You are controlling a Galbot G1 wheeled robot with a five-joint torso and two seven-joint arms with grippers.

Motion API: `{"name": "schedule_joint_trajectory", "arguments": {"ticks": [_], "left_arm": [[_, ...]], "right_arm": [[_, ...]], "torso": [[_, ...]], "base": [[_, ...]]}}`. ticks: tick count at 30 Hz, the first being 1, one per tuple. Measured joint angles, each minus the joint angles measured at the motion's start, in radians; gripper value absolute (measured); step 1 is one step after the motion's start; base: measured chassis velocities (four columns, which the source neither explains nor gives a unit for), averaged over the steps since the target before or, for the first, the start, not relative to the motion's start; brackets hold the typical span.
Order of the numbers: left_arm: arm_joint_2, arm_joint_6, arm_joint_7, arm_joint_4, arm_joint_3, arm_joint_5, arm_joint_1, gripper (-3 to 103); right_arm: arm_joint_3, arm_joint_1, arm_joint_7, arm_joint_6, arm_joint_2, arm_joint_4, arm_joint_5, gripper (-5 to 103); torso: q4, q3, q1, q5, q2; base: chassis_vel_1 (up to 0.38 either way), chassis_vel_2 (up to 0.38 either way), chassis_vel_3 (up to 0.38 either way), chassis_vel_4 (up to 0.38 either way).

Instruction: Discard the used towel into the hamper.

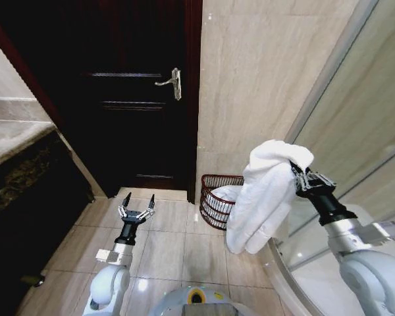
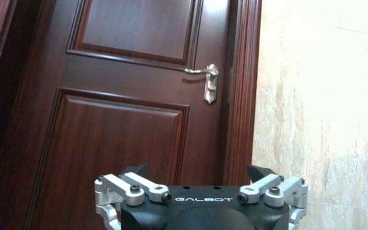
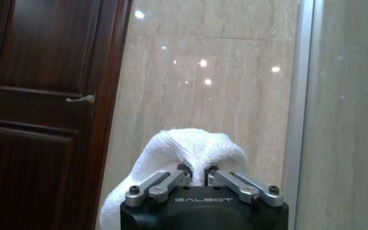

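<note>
A white towel (image 1: 266, 194) hangs in a long fold from my right gripper (image 1: 295, 172), which is shut on its upper end. In the right wrist view the towel (image 3: 193, 146) bunches over the closed fingers (image 3: 171, 179). The towel hangs above and slightly right of the hamper (image 1: 214, 187), a reddish-brown wire basket on the floor against the tiled wall, with white cloth inside it. My left gripper (image 1: 137, 209) is held low over the floor tiles to the left, open and holding nothing; the left wrist view shows the left gripper (image 2: 200, 170) facing the door.
A dark wooden door (image 1: 128, 99) with a silver handle (image 1: 173, 82) stands closed to the left of the hamper. A dark cabinet with a stone counter (image 1: 13, 141) lines the left. A curved glass shower screen (image 1: 355, 131) and its base rim (image 1: 283, 270) close off the right.
</note>
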Motion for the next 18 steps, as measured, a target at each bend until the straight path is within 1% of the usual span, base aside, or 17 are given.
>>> {"name": "schedule_joint_trajectory", "arguments": {"ticks": [1,5,6,8,9,10,11,12,13,15,16,17,18], "left_arm": [[0.0,0.0,0.0,0.0,0.0,0.0,0.0,100],[-0.001,-0.001,0.0,-0.006,-0.004,0.0,0.004,100],[-0.001,-0.001,0.0,-0.006,-0.004,0.0,0.004,100],[-0.009,-0.002,0.0,-0.008,-0.001,0.004,0.005,100],[-0.009,-0.002,0.0,-0.008,-0.001,0.004,0.005,100],[-0.016,-0.003,0.0,-0.01,0.002,0.01,0.007,100],[-0.016,-0.003,0.0,-0.01,0.002,0.01,0.007,100],[-0.021,-0.004,0.0,-0.01,0.004,0.015,0.01,100],[-0.028,-0.008,0.002,-0.01,0.007,0.024,0.015,100],[-0.036,-0.011,0.007,-0.01,0.008,0.032,0.02,100],[-0.036,-0.011,0.007,-0.01,0.008,0.032,0.02,100],[-0.037,-0.011,0.01,-0.01,0.008,0.032,0.021,100],[-0.04,-0.011,0.015,-0.012,0.006,0.033,0.023,100]], "right_arm": [[0.0,0.0,0.0,0.0,0.0,0.0,0.0,9],[0.048,0.007,0.006,-0.019,-0.044,0.0,0.087,9],[0.048,0.007,0.006,-0.019,-0.044,0.0,0.087,9],[0.072,0.01,0.011,-0.031,-0.07,0.0,0.171,9],[0.072,0.01,0.011,-0.031,-0.07,0.0,0.171,9],[0.085,0.017,0.011,-0.033,-0.091,0.0,0.215,9],[0.085,0.017,0.011,-0.033,-0.091,0.0,0.215,9],[0.093,0.029,0.011,-0.033,-0.114,0.0,0.241,9],[0.101,0.064,0.012,-0.035,-0.171,0.0,0.29,9],[0.111,0.113,0.023,-0.044,-0.242,-0.004,0.348,9],[0.111,0.113,0.023,-0.044,-0.242,-0.004,0.348,9],[0.113,0.124,0.025,-0.045,-0.257,-0.008,0.357,9],[0.116,0.142,0.03,-0.048,-0.288,-0.02,0.372,9]], "torso": [[0.0,0.0,0.0,0.0,0.0],[0.0001,0.011,0.009,0.0,0.021],[0.0001,0.011,0.009,0.0,0.021],[0.0,0.018,0.015,0.0,0.033],[0.0,0.018,0.015,0.0,0.033],[-0.0001,0.022,0.019,0.0002,0.041],[-0.0001,0.022,0.019,0.0002,0.041],[-0.0002,0.025,0.022,0.0002,0.047],[0.0,0.031,0.027,0.0002,0.059],[0.0001,0.038,0.034,0.0,0.072],[0.0001,0.038,0.034,0.0,0.072],[0.0001,0.039,0.035,-0.0001,0.074],[0.0002,0.041,0.037,-0.0004,0.078]], "base": [[0.0,0.0,0.0,0.0],[0.0,0.0,0.0,0.0],[0.0,0.0,0.0,0.0],[0.0,0.0,0.0,0.0],[0.0,0.0,0.0,0.0],[0.0,0.0,0.0,0.0],[0.0,0.0,0.0,0.0],[0.0,0.0,0.0,0.0],[0.0,0.0,0.0,0.0],[0.0,0.0,0.0,0.0],[0.0,0.0,0.0,0.0],[0.0,0.0,0.0,0.0],[0.0,0.0,0.0,0.0]]}}
